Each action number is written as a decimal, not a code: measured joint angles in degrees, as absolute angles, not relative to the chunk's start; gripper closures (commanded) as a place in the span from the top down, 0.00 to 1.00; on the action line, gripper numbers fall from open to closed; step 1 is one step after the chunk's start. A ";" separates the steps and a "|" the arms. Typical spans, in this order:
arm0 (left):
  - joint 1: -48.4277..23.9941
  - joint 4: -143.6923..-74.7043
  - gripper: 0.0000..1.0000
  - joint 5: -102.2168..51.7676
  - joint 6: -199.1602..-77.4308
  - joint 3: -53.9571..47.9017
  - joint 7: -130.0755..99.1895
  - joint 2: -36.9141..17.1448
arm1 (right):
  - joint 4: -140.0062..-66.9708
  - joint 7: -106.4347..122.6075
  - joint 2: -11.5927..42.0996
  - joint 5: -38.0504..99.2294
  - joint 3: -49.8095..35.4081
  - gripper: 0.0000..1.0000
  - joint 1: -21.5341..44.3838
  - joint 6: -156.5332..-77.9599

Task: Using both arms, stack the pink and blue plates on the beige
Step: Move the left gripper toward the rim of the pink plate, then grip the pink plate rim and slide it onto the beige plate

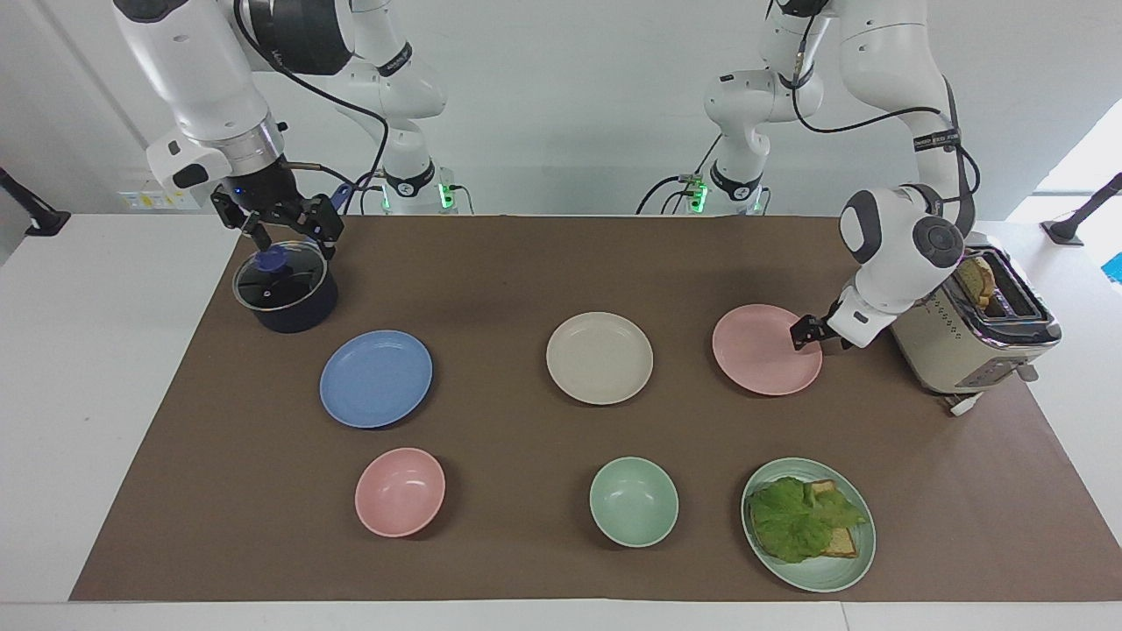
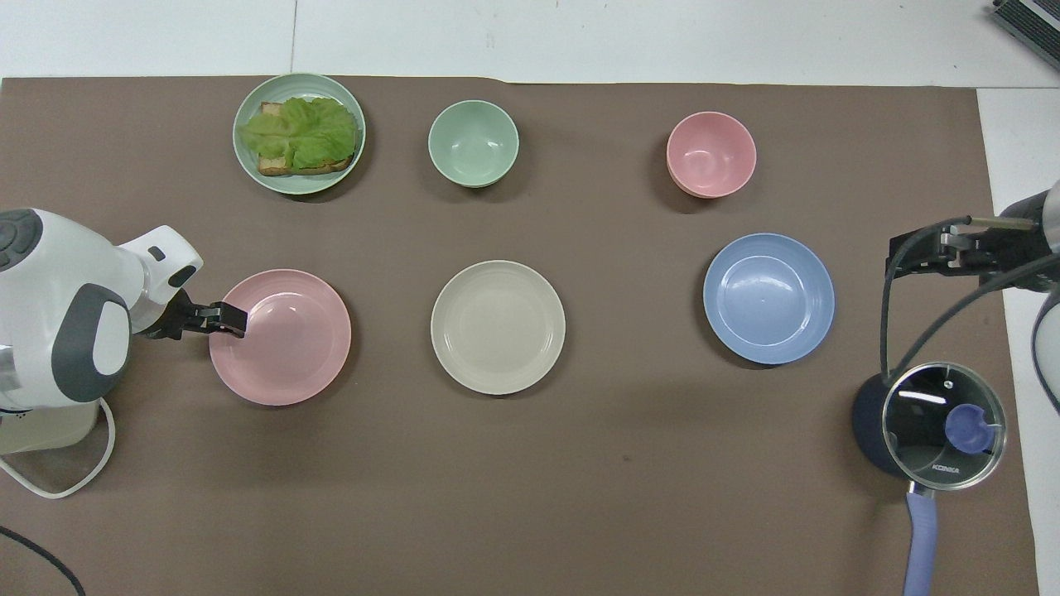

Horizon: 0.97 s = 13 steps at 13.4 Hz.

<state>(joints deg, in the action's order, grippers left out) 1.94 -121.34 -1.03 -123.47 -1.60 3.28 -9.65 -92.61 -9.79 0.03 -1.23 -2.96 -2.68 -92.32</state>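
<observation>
Left gripper at the pink plate's rim, toward the left arm's end of the brown mat.
Its grip is unclear; beige plate lies mid-mat beside it, and the open right gripper waits high up, off to the side of the lidded pot.

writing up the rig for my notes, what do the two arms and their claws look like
Both arms are glossy white with rounded joint housings, dark grey round caps and thin black bands at the joints. Loose black cables run along each. The left arm ends in a small black two-finger left claw; the right arm has a silver wrist ring above its black right claw. Green lights glow at both bases.
</observation>
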 measured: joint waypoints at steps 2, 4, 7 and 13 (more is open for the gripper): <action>1.89 -121.49 0.00 -1.04 -123.47 -1.76 3.35 -9.64 | -92.62 -9.79 0.03 -1.23 -2.93 1.00 -2.91 -92.32; 1.89 -121.55 0.00 -1.04 -123.49 -1.78 3.37 -9.64 | -92.63 -9.79 0.03 -1.23 -2.93 1.00 -3.12 -92.32; 1.89 -121.55 0.00 -1.33 -123.32 -1.83 3.70 -9.17 | -92.64 -9.79 0.03 -1.23 -2.94 1.00 -3.21 -92.32; 1.89 -118.55 0.00 -2.68 -119.65 -2.15 3.70 -9.00 | -92.73 -9.79 0.03 -1.23 -2.93 1.00 -3.33 -92.32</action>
<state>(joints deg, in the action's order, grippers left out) 1.89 -118.55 -2.68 -119.65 -2.15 3.70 -9.00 -92.73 -9.79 0.03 -1.23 -2.93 -3.33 -92.32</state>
